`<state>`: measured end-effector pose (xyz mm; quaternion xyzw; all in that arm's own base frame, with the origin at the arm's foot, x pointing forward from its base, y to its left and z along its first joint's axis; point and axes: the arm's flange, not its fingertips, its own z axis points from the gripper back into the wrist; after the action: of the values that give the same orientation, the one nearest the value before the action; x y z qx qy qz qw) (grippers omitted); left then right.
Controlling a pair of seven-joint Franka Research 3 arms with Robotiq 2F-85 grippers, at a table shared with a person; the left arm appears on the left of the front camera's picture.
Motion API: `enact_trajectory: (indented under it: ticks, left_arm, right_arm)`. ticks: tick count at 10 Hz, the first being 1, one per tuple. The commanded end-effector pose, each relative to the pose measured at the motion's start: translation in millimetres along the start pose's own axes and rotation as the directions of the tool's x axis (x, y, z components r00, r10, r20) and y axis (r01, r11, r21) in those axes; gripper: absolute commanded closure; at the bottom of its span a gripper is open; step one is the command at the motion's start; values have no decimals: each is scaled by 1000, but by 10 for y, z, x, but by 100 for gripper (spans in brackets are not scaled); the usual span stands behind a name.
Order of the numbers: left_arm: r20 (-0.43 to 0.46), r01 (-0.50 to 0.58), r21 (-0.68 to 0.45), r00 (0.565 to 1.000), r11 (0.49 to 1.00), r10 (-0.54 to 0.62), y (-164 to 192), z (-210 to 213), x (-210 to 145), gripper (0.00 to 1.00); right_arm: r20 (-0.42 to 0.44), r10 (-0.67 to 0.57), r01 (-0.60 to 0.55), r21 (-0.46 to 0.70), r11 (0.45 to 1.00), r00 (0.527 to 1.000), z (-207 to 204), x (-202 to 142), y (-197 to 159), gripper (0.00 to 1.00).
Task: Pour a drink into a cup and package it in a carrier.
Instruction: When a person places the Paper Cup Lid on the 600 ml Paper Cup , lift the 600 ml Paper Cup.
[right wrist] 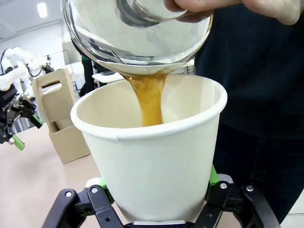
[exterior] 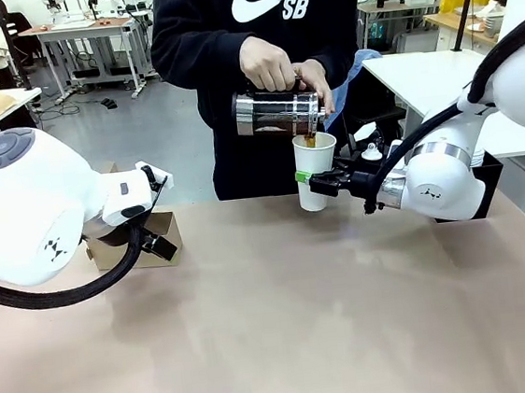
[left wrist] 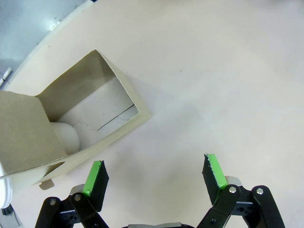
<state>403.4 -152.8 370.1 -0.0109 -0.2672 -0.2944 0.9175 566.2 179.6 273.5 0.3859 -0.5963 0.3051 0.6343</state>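
A person's hands tilt a clear bottle (exterior: 277,113) over the white paper cup (exterior: 316,167), and the amber drink (exterior: 310,140) streams into it. My right gripper (exterior: 310,184) is shut on the cup's lower half, holding it upright just above the table's far edge. From the right wrist, the drink (right wrist: 149,102) falls from the bottle's mouth (right wrist: 137,28) into the open cup (right wrist: 152,156), which sits between the gripper (right wrist: 156,190) pads. The brown carrier (exterior: 163,237) stands at the far left, partly behind my left arm. My left gripper (left wrist: 154,173) hangs open above bare table beside the carrier (left wrist: 85,109).
A white rounded object (left wrist: 66,135) sits inside the carrier. A black box (exterior: 490,173) stands behind my right arm at the table's right edge. A white side table (exterior: 419,72) lies beyond. The tan tabletop (exterior: 284,316) spreads wide in front.
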Motion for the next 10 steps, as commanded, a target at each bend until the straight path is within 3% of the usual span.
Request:
enact_trajectory:
  ticks: [1,10]
  left_arm:
    - [1,-2,-2,1000,1000,2,5,3,-1,0]
    - [1,-2,-2,1000,1000,2,5,3,-1,0]
  right_arm:
    - [-7,-5,4,-4,1000,1000,-17,15,19,20]
    - [-7,-5,4,-4,1000,1000,-17,15,19,20]
